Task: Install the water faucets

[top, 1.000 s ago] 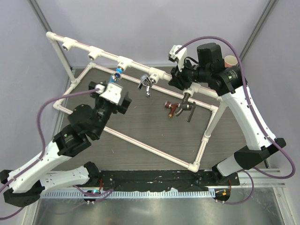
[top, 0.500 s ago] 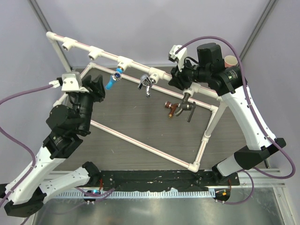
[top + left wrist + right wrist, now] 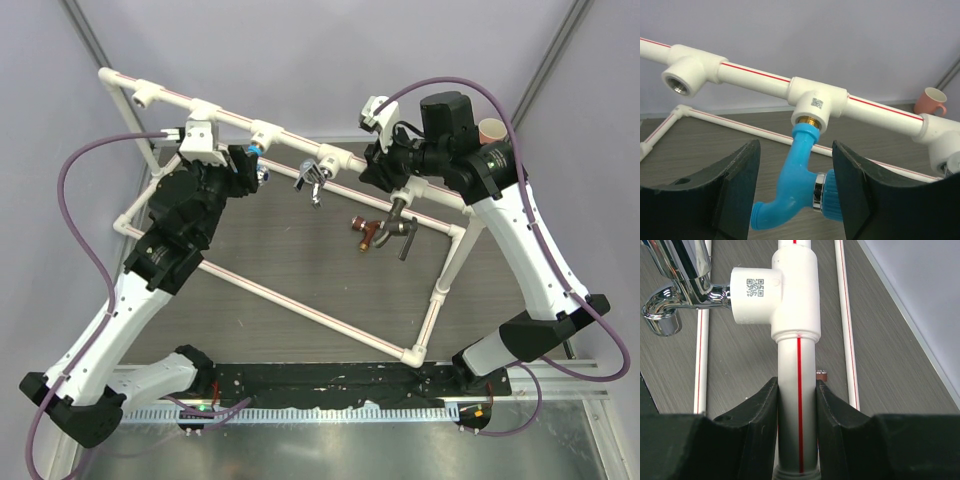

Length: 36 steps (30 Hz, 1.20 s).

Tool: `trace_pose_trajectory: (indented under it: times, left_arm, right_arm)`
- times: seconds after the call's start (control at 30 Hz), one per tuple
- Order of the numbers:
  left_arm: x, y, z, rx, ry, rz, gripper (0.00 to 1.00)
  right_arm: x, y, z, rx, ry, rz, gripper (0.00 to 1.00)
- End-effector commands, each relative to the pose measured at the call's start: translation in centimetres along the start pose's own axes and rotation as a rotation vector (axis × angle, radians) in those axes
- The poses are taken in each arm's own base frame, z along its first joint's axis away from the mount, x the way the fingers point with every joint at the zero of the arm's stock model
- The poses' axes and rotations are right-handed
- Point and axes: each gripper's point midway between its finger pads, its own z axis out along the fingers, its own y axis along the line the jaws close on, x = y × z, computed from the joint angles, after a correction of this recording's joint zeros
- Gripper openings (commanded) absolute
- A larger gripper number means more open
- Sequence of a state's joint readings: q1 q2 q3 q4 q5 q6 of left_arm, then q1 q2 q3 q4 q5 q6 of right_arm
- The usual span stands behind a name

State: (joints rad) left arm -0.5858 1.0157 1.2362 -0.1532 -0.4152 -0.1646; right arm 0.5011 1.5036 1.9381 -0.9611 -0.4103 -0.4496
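A blue faucet [image 3: 795,175] hangs screwed into a white tee socket [image 3: 817,100] on the upper pipe. My left gripper [image 3: 796,165] is open around it: the knob sits against the right finger [image 3: 852,190], while the left finger [image 3: 737,192] stands clear of the spout. In the top view the left gripper [image 3: 248,168] hides most of the blue faucet [image 3: 260,170]. A silver faucet [image 3: 313,178] hangs from the neighbouring tee [image 3: 785,290]. A copper faucet lies on the table, and a dark grey lever [image 3: 405,232] faucet hangs from another tee. My right gripper [image 3: 797,390] is shut on the white pipe [image 3: 798,365].
Two bare tee sockets [image 3: 145,97] [image 3: 203,112] sit on the pipe rail to the left. The lower white pipe frame [image 3: 300,305] runs across the table. A pink cup [image 3: 491,130] stands at the back right.
My left arm has swung a little sideways by the pipe rail, and its fingers now stand either side of the blue faucet. The right arm has not moved.
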Motion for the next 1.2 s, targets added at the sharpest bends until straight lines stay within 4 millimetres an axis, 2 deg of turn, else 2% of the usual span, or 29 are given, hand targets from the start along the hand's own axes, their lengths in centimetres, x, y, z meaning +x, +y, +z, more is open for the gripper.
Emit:
trace_pose_trajectory:
  times: [0.0, 0.13, 0.3, 0.53, 0.63, 0.77, 0.87, 0.9, 0.97, 1.0, 1.03, 1.1, 1.17]
  left_arm:
    - [0.1, -2.4, -0.9, 0.142, 0.057, -0.003, 0.64]
    - [2.7, -2.0, -0.9, 0.133, 0.148, 0.05, 0.68]
    - [5.4, 0.1, -1.3, 0.047, 0.232, 0.123, 0.82]
    - [6.7, 3.5, -2.3, -0.12, 0.247, 0.15, 0.88]
    - [7.1, 4.0, -2.6, -0.164, 0.237, 0.084, 0.88]
    - [8.5, 3.3, -2.7, -0.163, 0.24, -0.076, 0.88]
    - [8.1, 2.4, -2.9, -0.155, 0.196, -0.254, 0.9]
    - [7.1, 2.1, -3.0, -0.145, 0.155, -0.336, 0.91]
    - [6.8, 1.8, -3.1, -0.14, 0.131, -0.415, 0.92]
    - [5.9, 1.5, -3.2, -0.127, 0.095, -0.501, 0.92]
    - [6.2, 1.2, -3.2, -0.118, 0.093, -0.532, 0.93]
    - [5.4, 0.4, -3.0, -0.085, 0.059, -0.635, 0.92]
    - [5.5, 0.0, -2.9, -0.064, 0.056, -0.675, 0.92]
  right_arm:
    - [0.5, 0.4, 1.5, -0.032, 0.011, 0.058, 0.01]
    - [0.5, 0.4, 1.4, -0.031, 0.009, 0.057, 0.01]
    - [0.4, 0.4, 1.4, -0.029, 0.008, 0.058, 0.01]
    - [0.5, 0.4, 1.4, -0.032, 0.008, 0.06, 0.01]
    - [0.5, 0.4, 1.4, -0.032, 0.008, 0.062, 0.01]
    - [0.5, 0.4, 1.4, -0.032, 0.008, 0.062, 0.01]
    - [0.3, 0.5, 1.3, -0.031, 0.004, 0.06, 0.01]
    - [0.4, 0.5, 1.3, -0.031, 0.006, 0.06, 0.01]
    - [0.4, 0.5, 1.4, -0.033, 0.006, 0.061, 0.01]
    - [0.4, 0.4, 1.3, -0.031, 0.004, 0.06, 0.01]
    - [0.3, 0.5, 1.3, -0.035, 0.001, 0.059, 0.01]
    - [0.2, 0.5, 1.1, -0.034, -0.002, 0.059, 0.01]
    - [0.2, 0.6, 1.1, -0.033, -0.003, 0.057, 0.01]
